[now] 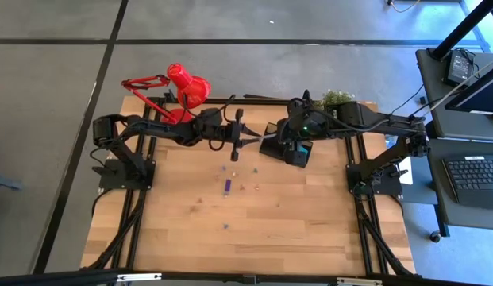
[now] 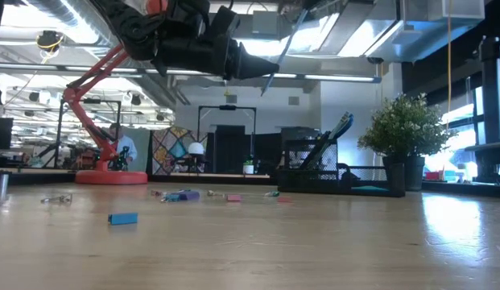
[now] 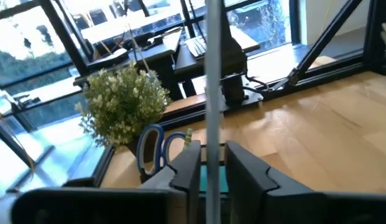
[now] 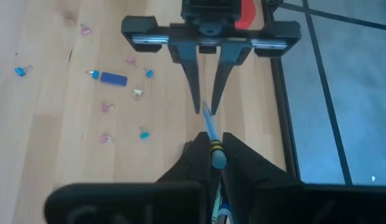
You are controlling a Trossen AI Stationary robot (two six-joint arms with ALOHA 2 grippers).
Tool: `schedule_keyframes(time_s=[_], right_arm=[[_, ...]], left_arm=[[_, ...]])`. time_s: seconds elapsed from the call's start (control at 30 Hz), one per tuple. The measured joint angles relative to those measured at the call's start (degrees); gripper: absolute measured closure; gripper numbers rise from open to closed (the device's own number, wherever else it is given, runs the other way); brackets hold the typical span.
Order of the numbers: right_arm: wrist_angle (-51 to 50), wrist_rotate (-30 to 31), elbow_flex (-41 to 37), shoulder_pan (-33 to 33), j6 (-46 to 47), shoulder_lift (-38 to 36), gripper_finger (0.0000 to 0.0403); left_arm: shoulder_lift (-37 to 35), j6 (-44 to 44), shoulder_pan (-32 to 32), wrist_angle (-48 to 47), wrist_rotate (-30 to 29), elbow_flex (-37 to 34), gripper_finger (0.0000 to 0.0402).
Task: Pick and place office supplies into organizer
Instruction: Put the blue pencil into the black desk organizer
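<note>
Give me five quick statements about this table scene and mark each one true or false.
1. Both grippers meet on one pencil above the table. True.
2. The right gripper is shut on the pencil. True.
3. The blue-handled scissors lie flat on the table. False: they stand in the organizer.
4. The red desk lamp stands near the left arm. True.
5. The table is bare of small items. False: small clips and a purple marker lie scattered on the wood.
</note>
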Motion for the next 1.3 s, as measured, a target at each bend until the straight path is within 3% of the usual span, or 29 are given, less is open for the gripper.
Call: schedule_keyframes(time_s=[0.37,0.83,1.3], right_arm=[[-4.12,1.13,-0.01,-2.89,1.69,0.00,0.0379],[-7.45,3.86,-0.67,-6.62,2.91,-3.88,0.0379],[8.89,2.79,-24.68,-10.13,3.81,-15.91,0.0379]], left_arm=[[0.02,1.49,-0.65,-1.11,-1.97,0.00,0.0254],[0.02,-3.09,2.18,-5.88,-3.00,0.00,0.0252],[0.02,-4.43,1.68,-7.15,-2.38,0.00,0.0252]])
